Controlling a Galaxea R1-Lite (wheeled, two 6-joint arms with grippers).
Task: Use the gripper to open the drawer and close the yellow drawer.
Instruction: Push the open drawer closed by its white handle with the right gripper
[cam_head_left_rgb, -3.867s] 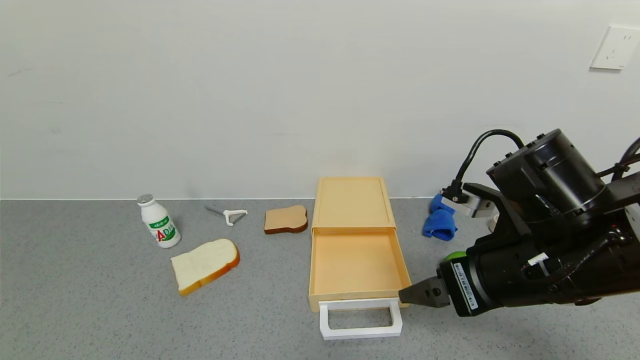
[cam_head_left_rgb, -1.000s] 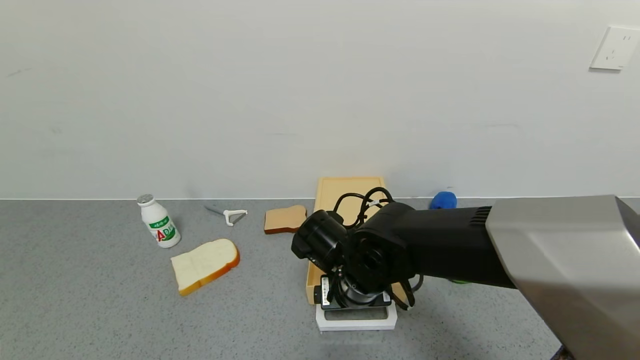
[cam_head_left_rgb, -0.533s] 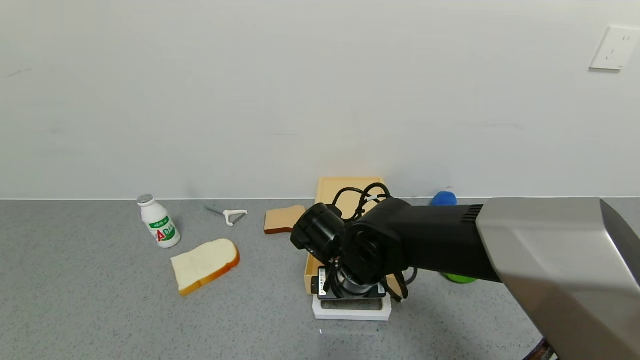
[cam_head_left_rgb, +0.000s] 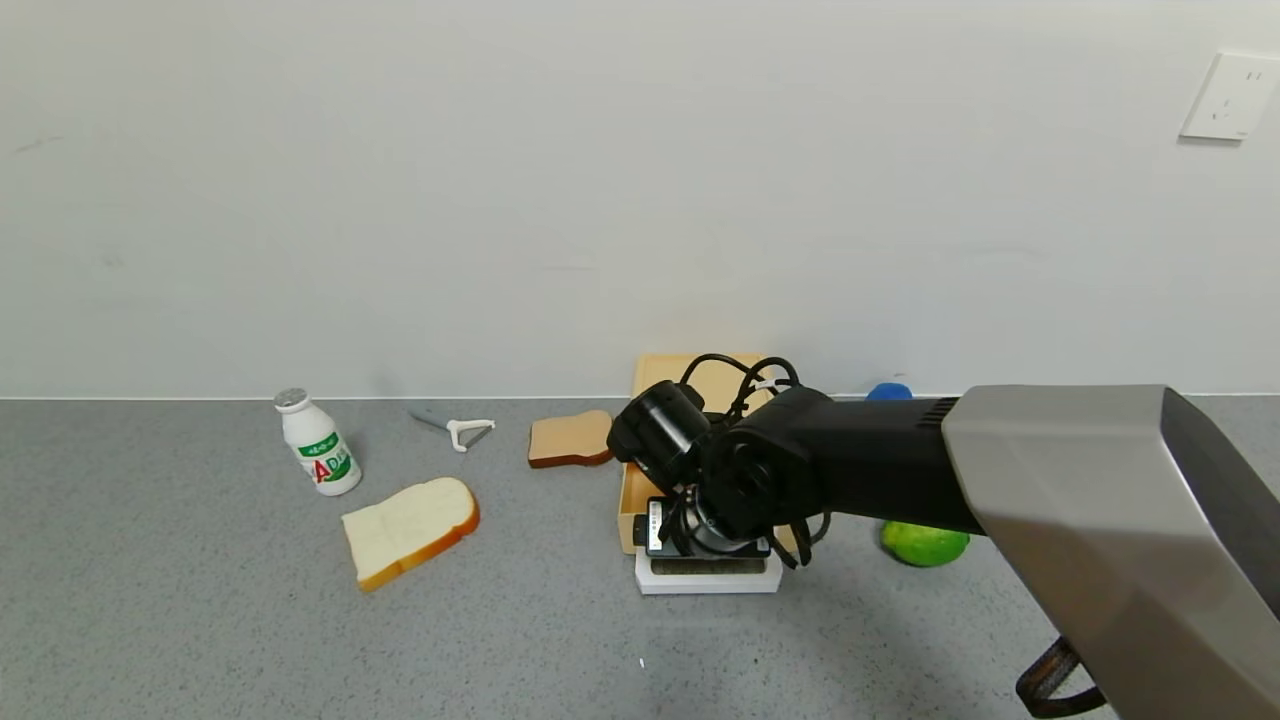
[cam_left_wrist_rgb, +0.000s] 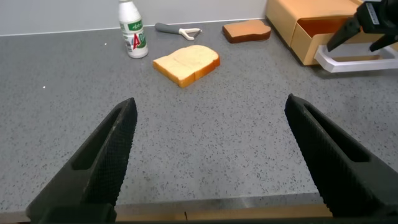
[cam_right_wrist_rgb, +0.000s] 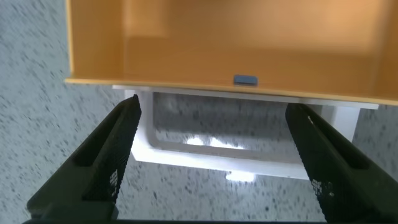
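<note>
The yellow drawer (cam_head_left_rgb: 628, 522) is partly pulled out of its flat yellow box (cam_head_left_rgb: 660, 368) at the back of the table. Its white loop handle (cam_head_left_rgb: 708, 580) faces me. My right gripper (cam_head_left_rgb: 708, 552) points down at the handle from above, and its wrist hides most of the tray. In the right wrist view the right gripper (cam_right_wrist_rgb: 212, 109) is open, with one finger near each end of the handle (cam_right_wrist_rgb: 217, 155), and the tray (cam_right_wrist_rgb: 217, 50) is empty. My left gripper (cam_left_wrist_rgb: 210, 102) is open and empty, parked over the table's near edge.
A milk bottle (cam_head_left_rgb: 317, 456), a peeler (cam_head_left_rgb: 460, 430), a white bread slice (cam_head_left_rgb: 410, 530) and a brown bread slice (cam_head_left_rgb: 570, 438) lie left of the box. A green fruit (cam_head_left_rgb: 924, 544) and a blue cloth (cam_head_left_rgb: 886, 392) lie to its right.
My right arm swung in from the right to above the handle. The drawer and handle have since slid back toward the box, and the gripper moved with them.
</note>
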